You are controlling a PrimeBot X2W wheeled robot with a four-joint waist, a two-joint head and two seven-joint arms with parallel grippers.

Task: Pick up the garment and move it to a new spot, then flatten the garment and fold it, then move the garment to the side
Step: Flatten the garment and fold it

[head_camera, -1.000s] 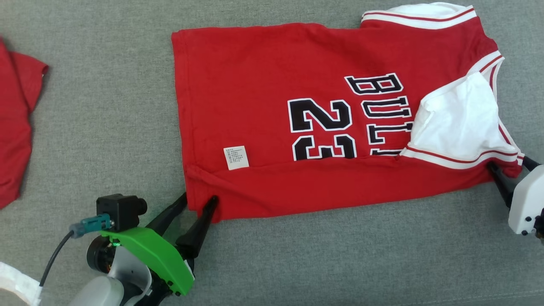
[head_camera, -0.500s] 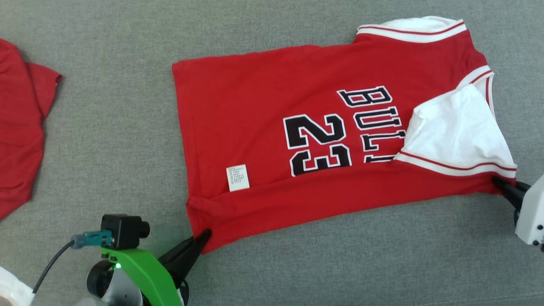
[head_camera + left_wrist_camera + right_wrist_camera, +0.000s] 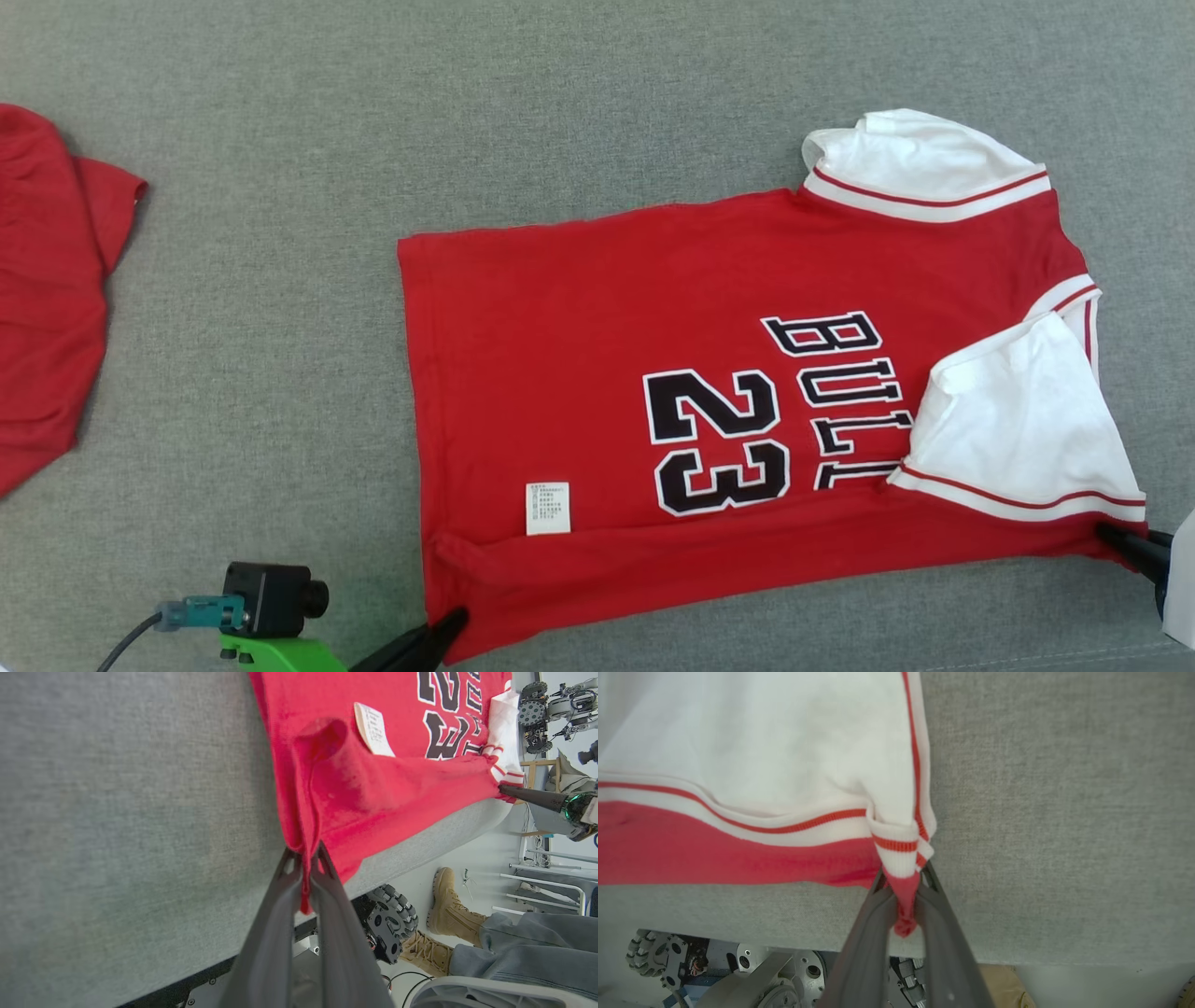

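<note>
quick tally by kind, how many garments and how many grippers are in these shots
garments: 2 (jersey, second red garment at the far left)
grippers: 2 (left gripper, right gripper, each pinching a jersey corner)
total: 4

place: robot lab | signs: another wheeled robot, white rack

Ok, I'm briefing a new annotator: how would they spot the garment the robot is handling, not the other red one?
On the grey fabric surface, look right of centre for the red jersey. Unlike the plain red garment at the left edge, it bears a black 23, white sleeves and a small white label.
</note>
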